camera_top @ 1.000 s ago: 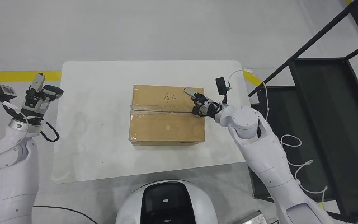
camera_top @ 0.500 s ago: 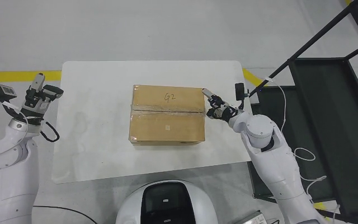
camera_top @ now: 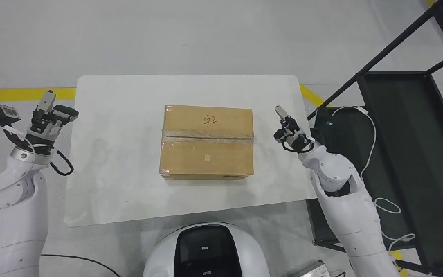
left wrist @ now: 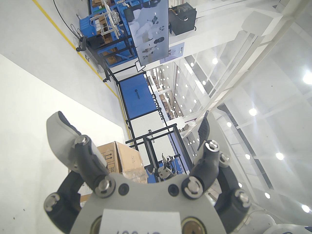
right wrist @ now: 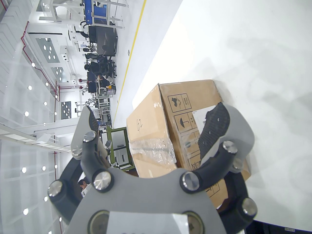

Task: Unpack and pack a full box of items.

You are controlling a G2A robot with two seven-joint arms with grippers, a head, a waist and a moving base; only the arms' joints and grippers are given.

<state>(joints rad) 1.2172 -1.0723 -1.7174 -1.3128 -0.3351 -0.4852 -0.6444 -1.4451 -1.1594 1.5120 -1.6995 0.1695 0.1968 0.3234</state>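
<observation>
We see the cardboard box (camera_top: 206, 141) at the centre of the top view, resting flat on the middle of the white table (camera_top: 118, 187). Its flaps are shut, and a strip of clear tape (camera_top: 208, 136) runs along the seam from the box's left side to its right. A handwritten mark (camera_top: 210, 120) sits on the upper flap, toward the top of the frame.

To the right of the box we find the right gripper (camera_top: 284, 119), near the box's upper right corner but apart from it, above the right part of the table. In its own wrist view its two fingers (right wrist: 215, 122) are spread wide and grip nothing. Beyond them we see the box's end face and its taped top.

The left gripper (camera_top: 55, 108) is at the far left of the frame, at the table's upper left edge and well apart from the box. Its wrist view shows its fingers (left wrist: 61, 127) spread wide as well, with nothing pinched. A corner of the box appears farther off, behind them.

At the right edge of the frame, beside the table, stands a black metal rack (camera_top: 394, 104). A yellow floor line (camera_top: 28, 93) runs in at the upper left.
</observation>
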